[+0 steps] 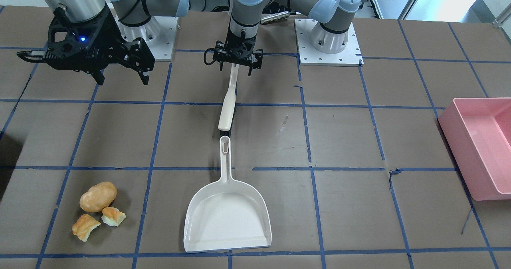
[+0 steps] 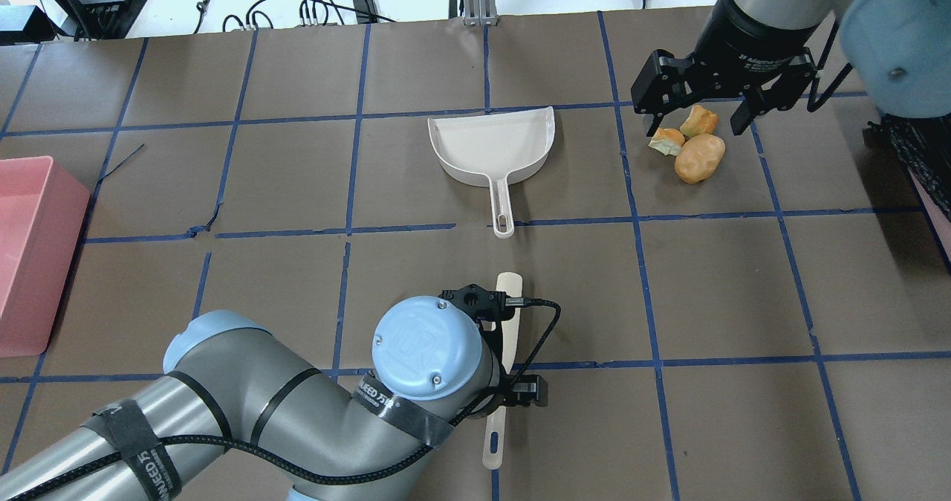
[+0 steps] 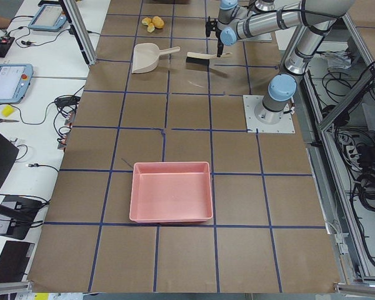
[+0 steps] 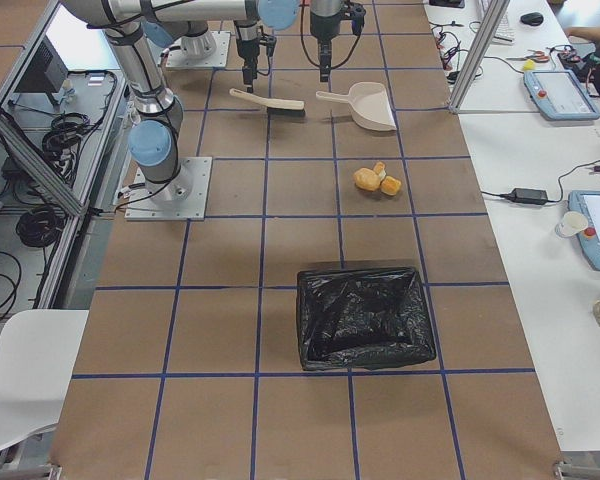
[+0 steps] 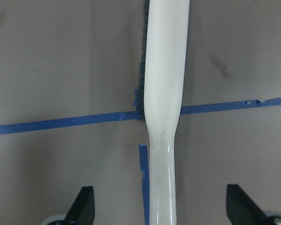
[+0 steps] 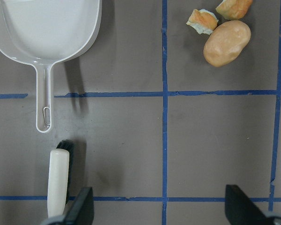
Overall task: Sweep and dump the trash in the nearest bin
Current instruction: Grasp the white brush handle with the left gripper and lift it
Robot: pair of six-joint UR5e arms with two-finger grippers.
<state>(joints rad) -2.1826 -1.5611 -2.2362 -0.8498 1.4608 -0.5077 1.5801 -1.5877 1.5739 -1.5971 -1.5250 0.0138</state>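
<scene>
Pink bin [image 1: 469, 157], black-lined bin [image 4: 365, 275], dustpan [image 1: 227, 217] near trash [image 1: 98, 196]

In the overhead view the left arm [image 2: 416, 352] covers the middle of the brush [image 2: 510, 293] and most of the left claw [image 1: 235, 66]. The left wrist view cuts the brush at top and bottom and shows only the claw's fingertips [image 5: 84, 208]. The pink bin [image 1: 458, 153] runs off the frame edge. The right wrist view's top edge crops the dustpan [image 6: 47, 28] and one bread chunk [image 6: 233, 7].
</scene>
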